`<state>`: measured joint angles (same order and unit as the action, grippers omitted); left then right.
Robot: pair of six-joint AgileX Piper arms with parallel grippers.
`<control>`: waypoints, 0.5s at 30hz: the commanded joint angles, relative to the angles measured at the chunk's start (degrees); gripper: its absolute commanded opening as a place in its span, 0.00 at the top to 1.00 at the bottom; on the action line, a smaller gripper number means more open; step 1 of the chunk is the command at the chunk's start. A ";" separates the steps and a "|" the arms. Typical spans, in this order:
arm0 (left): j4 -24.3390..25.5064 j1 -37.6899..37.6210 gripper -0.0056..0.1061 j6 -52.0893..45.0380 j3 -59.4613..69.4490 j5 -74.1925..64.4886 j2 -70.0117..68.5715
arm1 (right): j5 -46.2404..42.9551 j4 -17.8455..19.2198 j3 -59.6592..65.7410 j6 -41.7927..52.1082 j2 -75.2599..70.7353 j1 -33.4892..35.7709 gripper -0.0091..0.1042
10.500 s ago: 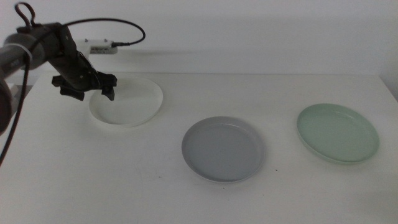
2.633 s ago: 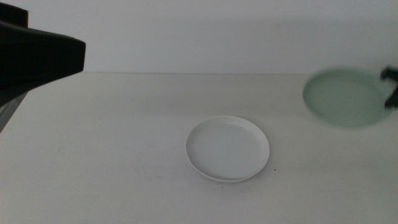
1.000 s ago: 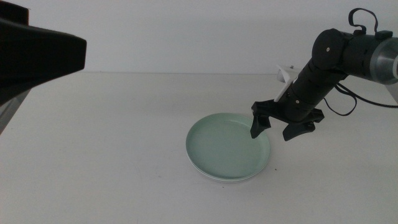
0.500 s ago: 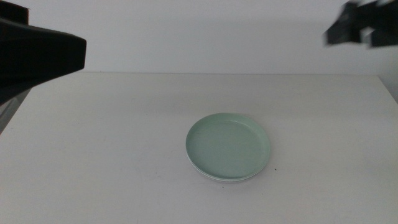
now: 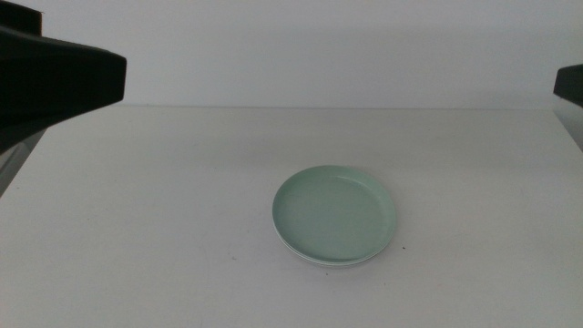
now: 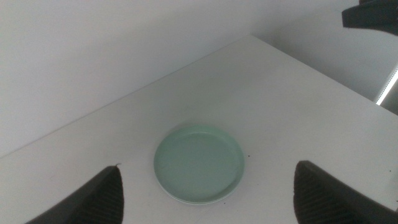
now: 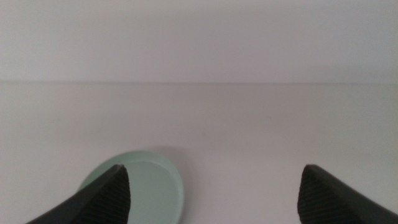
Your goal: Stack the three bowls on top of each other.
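The pale green bowl (image 5: 335, 213) sits at the table's middle, on top of a stack. A thin white rim (image 5: 330, 264) of the white bowl shows under its near edge. The grey bowl is hidden beneath them. My left gripper (image 6: 208, 208) hangs high above the table, open, its jaws wide apart, with the green bowl (image 6: 199, 163) far below between them. My right gripper (image 7: 214, 202) is also open and raised, well back from the green bowl (image 7: 143, 186). Nothing is held by either one.
A dark part of the left arm (image 5: 55, 77) fills the middle view's upper left corner. A bit of the right arm (image 5: 570, 84) shows at that view's right edge, and also as the right arm (image 6: 370, 14) in the left wrist view. The white table (image 5: 164, 200) spreads around the stack.
The right gripper let go of the green bowl on the stack, then drew up and away to the right edge. The stack has grown, and the left arm has moved up and aside.
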<state>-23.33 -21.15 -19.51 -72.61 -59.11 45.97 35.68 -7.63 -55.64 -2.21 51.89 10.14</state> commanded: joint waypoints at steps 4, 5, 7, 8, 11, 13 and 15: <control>-0.51 0.05 0.11 0.29 0.06 0.74 -0.05 | -0.95 0.21 0.47 -1.14 -0.94 -0.49 0.11; -0.51 0.05 0.11 0.29 0.06 0.74 -0.05 | -0.95 0.21 0.47 -1.14 -0.94 -0.49 0.11; -0.64 0.05 0.11 0.26 0.06 0.74 -0.05 | -0.95 0.21 0.47 -1.14 -0.94 -0.49 0.11; -0.05 0.05 0.11 0.26 0.06 0.74 -0.98 | -0.95 0.21 0.47 -1.14 -0.94 -0.49 0.11; 0.38 0.22 0.11 0.26 0.06 0.74 -1.36 | -0.95 0.21 0.47 -1.14 -0.94 -0.49 0.11; 1.24 0.99 0.11 0.26 0.06 0.74 -1.36 | -0.95 0.21 0.47 -1.14 -0.94 -0.49 0.11; 1.97 3.28 0.11 0.26 0.19 0.74 -1.59 | -0.95 0.21 0.47 -1.14 -0.94 -0.49 0.11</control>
<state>-22.32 -19.21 -19.51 -72.61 -58.99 44.76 35.45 -7.63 -55.64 -3.45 51.32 10.14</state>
